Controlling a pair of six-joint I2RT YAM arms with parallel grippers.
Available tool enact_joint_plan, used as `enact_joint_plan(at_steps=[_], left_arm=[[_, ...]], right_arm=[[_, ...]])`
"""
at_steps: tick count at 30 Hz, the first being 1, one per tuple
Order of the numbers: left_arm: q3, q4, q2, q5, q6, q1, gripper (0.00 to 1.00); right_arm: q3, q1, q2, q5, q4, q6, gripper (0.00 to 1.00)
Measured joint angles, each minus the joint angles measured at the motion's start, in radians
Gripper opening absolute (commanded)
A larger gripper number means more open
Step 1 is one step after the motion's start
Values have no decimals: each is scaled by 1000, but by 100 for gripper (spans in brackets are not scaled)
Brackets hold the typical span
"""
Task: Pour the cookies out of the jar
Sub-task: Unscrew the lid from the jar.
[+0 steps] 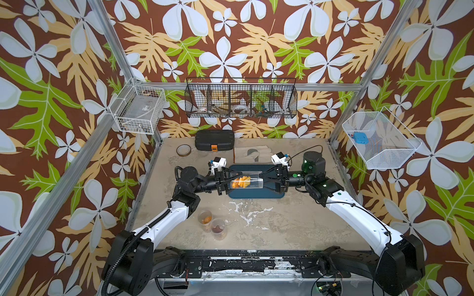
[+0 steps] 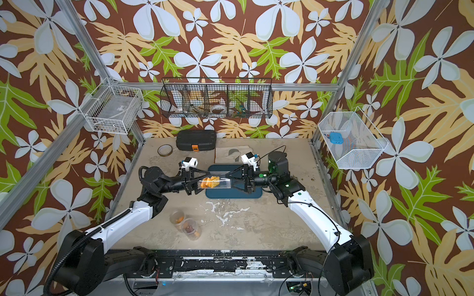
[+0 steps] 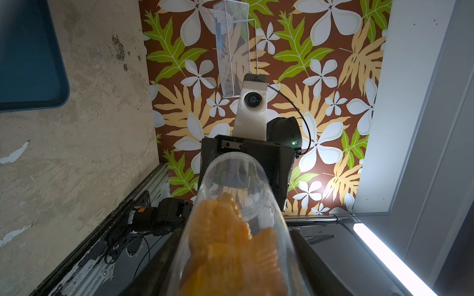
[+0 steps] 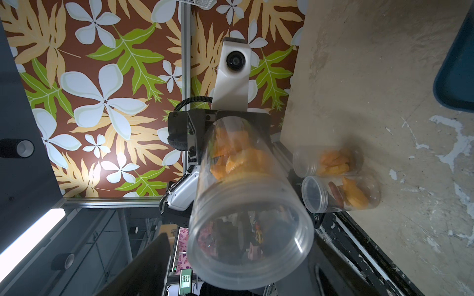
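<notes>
Above the tray [image 1: 256,194], left jaws clamp the jar [image 1: 254,182]; right jaws gape around its mouth.

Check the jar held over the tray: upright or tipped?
Tipped on its side: the jar lies level between the left hand and the right hand above the tray, cookies inside, bunched at the left hand's end.

Top views overlook the table [image 1: 282,225]; close wrist views face each other along the jar [image 4: 251,205].
</notes>
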Motion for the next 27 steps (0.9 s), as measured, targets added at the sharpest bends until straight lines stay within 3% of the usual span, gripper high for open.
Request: enact_joint_plan(at_steps=[9,27], left_arm=[[-14,98,16,-10,-78,0,49],[-18,92,16,-10,-58,0,48]], right_arm=[[-18,0,11,-12,64,4,88],[5,0,42,-11,101,18,75]])
